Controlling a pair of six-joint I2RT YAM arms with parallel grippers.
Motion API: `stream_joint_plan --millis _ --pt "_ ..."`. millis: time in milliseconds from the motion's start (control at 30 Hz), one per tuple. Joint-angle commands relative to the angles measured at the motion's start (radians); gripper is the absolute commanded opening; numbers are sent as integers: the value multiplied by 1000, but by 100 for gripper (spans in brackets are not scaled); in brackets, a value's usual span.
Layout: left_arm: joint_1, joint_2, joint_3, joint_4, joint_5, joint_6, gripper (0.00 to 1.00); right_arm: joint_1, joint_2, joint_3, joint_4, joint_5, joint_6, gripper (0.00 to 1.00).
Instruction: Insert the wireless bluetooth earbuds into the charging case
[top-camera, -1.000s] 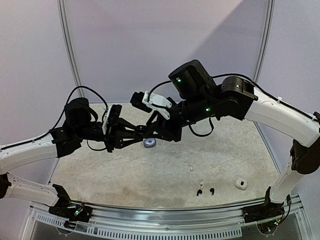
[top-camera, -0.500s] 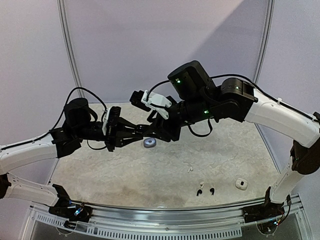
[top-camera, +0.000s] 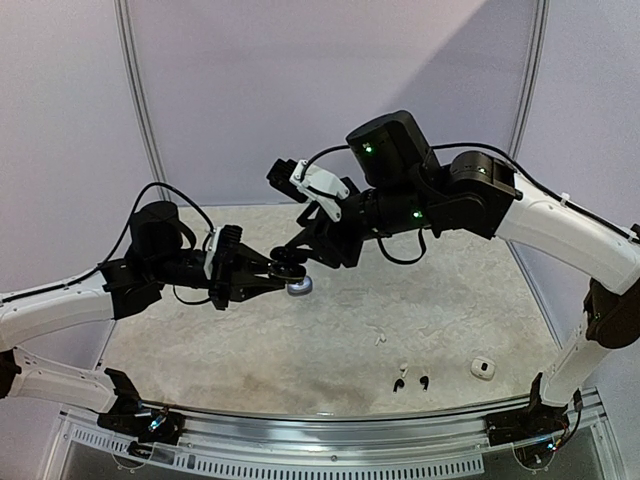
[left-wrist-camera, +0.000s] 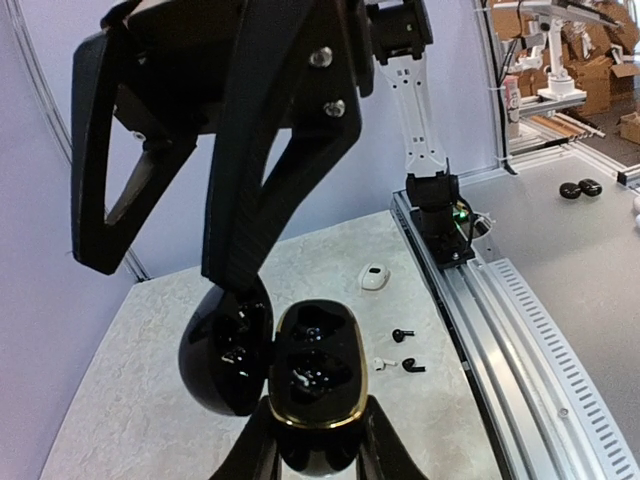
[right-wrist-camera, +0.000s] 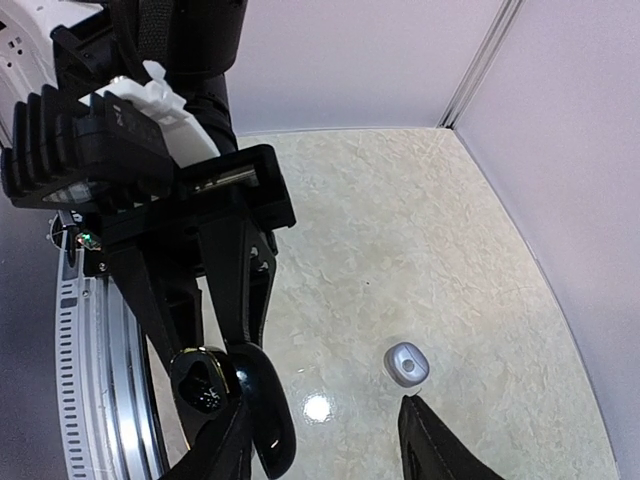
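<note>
R gripper (right-wrist-camera: 325, 436) widened just above open case (left-wrist-camera: 310, 375) in L gripper (left-wrist-camera: 320, 456).

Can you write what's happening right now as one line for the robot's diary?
left gripper: shut on black charging case, lid open | right gripper: open, beside lid | earbuds: loose on table

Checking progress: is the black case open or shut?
Open: in the left wrist view the case has its lid swung aside, with the gold-rimmed inside showing.
</note>
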Motion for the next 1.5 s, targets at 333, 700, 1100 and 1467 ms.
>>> stream_joint_plan --millis 333,700,1100,1467 --pt "-11 -10 -97 244 -14 -258 0 -25 0 -12 0 38 46 51" --pt "-18 54 -161 419 -151 -468 0 -110 -43 1 80 117 231 57" --pt "-31 27 -224 456 -229 -416 0 -244 -40 -281 -534 271 1064 56" --pt "-53 -11 -251 443 -231 -388 0 -242 -106 -775 -258 13 1195 52"
